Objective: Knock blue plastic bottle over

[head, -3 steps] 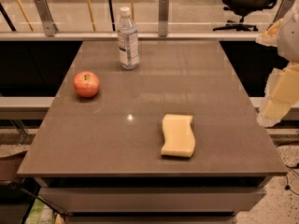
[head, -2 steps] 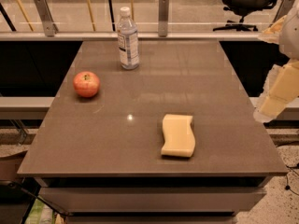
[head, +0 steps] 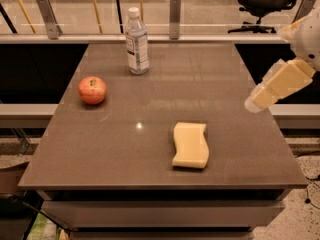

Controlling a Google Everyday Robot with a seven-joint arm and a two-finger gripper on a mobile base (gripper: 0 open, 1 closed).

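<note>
off the right edge of the table (head: 210, 79), the gripper (head: 254, 102), fully open, should strike the upright blue plastic bottle (head: 137, 41) high near its cap, clear of the apple (head: 92, 89).

Gripper (head: 254, 102) at the far right, tip of a cream arm (head: 287, 79) angled down-left.

One blue plastic bottle (head: 137, 41), one apple (head: 92, 90), one sponge (head: 190, 145), one pincer (head: 254, 103) beside the table's (head: 225, 79) right edge.
</note>
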